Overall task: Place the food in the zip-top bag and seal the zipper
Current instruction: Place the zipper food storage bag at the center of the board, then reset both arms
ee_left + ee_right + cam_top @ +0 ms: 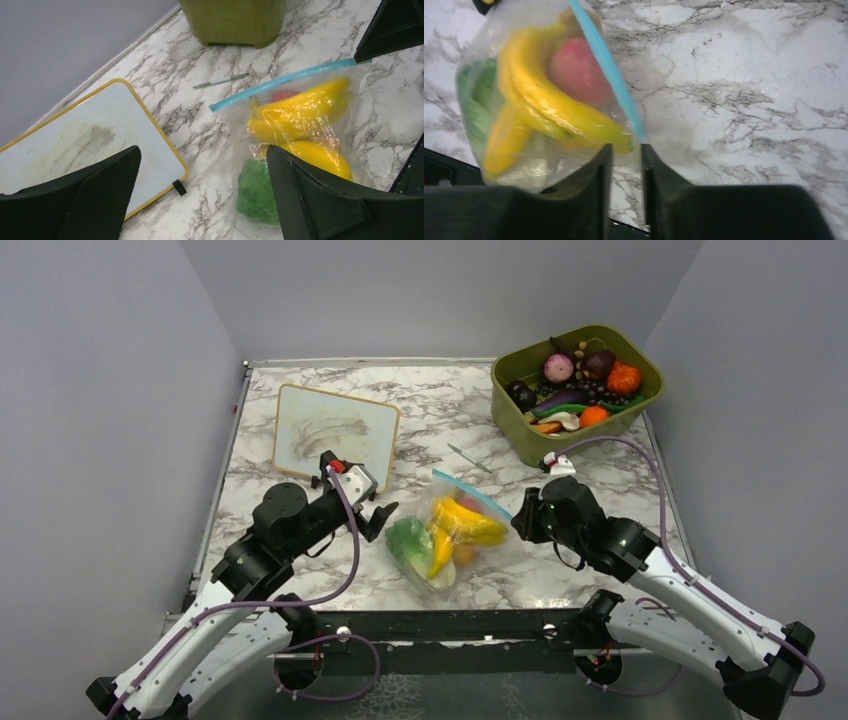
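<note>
**Left claw** [202, 160]: fully wide and holding nothing. It hovers high over the worktop [440, 410], with the zip-top bag [455, 530] just ahead of it.

**Right claw** [624, 150]: narrow, with the fingers slightly parted and marble showing through the gap. The bag corner where the zipper [280, 82] ends sits at the fingertips. No firm pinch is evident.

**Bag:** it lies between the two claws, near the front edge of the worktop. The food is inside: yellow bananas [300, 105], green lettuce [257, 195] and a red-orange piece [579, 70]. The teal strip reads as one flat line, so the seal is probably run. Full closure cannot be confirmed.

**Procedure, as judged:**
1. Back each claw straight off, so that no film drags.
2. Inspect the strip from end to end.
3. If any stretch gapes, steady one corner with the left claw. Pinch the strip with the right claw and slide along it without lifting.

**Surroundings:** the whiteboard [335, 430], the pen [220, 80] and the olive tub [575, 375] lie clear of the bag, the pen only just. Leave them untouched.
</note>
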Available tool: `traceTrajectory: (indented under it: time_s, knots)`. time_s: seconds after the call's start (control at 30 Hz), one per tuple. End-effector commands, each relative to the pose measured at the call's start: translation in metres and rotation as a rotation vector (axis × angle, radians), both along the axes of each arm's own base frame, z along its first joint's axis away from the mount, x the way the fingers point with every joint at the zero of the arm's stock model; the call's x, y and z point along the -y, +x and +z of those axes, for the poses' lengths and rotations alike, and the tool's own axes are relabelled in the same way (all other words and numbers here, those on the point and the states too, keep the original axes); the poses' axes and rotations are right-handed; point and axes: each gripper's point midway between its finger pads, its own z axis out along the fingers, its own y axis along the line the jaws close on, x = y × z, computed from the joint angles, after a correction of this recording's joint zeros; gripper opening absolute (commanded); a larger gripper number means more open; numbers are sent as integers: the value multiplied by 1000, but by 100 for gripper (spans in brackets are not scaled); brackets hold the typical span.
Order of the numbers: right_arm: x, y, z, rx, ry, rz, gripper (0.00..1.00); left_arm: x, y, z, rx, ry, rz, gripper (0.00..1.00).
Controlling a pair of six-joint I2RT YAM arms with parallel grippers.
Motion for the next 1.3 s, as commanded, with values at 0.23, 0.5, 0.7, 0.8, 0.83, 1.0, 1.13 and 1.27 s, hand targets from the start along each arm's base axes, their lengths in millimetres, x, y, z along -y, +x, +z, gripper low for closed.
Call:
traceTrajectory:
  time_s: [0.23, 0.5, 0.7, 0.8, 0.83, 1.0, 1.13, 1.27]
  knots:
    - [-3, 15, 72, 187, 154, -49, 79, -21, 9, 18, -28, -204, 188, 99]
    - [6, 22, 135, 307, 225, -101, 100, -37, 24, 20, -144, -343, 383, 99]
    - [13, 18, 187, 421, 293, -93, 100, -41, 23, 48, -114, -406, 393, 99]
    - [19, 13, 202, 457, 317, -92, 100, -46, 22, 61, -103, -447, 413, 99]
    - [20, 11, 205, 463, 328, -91, 100, -47, 22, 65, -97, -462, 416, 99]
    - [21, 4, 206, 470, 365, -75, 100, -51, 21, 75, -77, -491, 426, 99]
    - [20, 0, 202, 453, 380, -71, 100, -54, 20, 75, -73, -490, 436, 99]
    - [20, -2, 199, 437, 386, -72, 100, -56, 19, 75, -68, -494, 437, 99]
